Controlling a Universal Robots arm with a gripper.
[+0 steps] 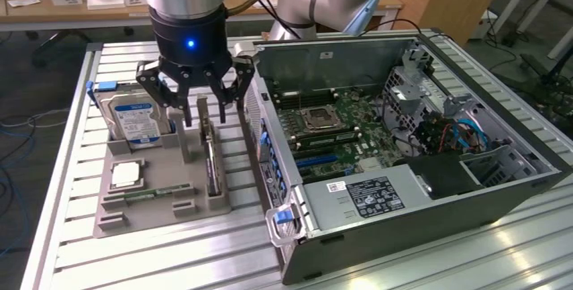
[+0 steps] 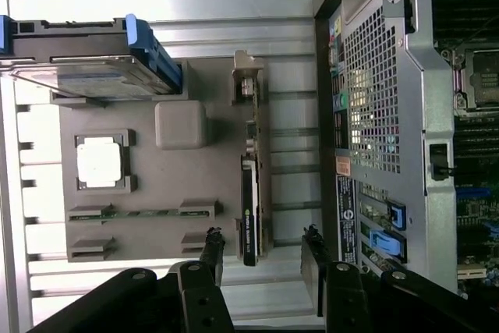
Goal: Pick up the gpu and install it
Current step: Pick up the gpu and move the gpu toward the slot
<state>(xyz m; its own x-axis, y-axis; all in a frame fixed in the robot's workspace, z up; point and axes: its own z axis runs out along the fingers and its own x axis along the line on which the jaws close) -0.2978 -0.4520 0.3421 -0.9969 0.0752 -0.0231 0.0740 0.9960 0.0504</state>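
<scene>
The slatted metal surface [image 1: 63, 250] carries everything here. Biggest on it is the open computer case [image 1: 430, 229], lying on its side at the exterior view's right with the motherboard [image 1: 336, 125] facing up.

The arm [image 1: 184, 1] stands straight down at the exterior view's left, wrist vertical, a blue light glowing on its black body. It hangs over the grey parts tray [image 1: 152, 213], which lies just beside the case.

In the tray's far corner the blue-labelled hard drive [image 1: 134, 119] stands on edge. And there's the gpu [image 1: 211, 159], upright on its long edge in the tray's slot on the side nearest the case, not in the case at all.

Now the jaws: released, spread wide, pointing down over the nearer part of the gpu. In the wrist view the black fingertips [image 2: 212, 243] sit one on each side of the card [image 2: 249, 208], with a gap on both sides, gripping nothing.

Smaller bits now: a square processor [image 1: 125, 174] lies flat in its pocket mid-tray, and a slim green memory stick [image 1: 154, 193] lies in its groove closer to the near edge.
</scene>
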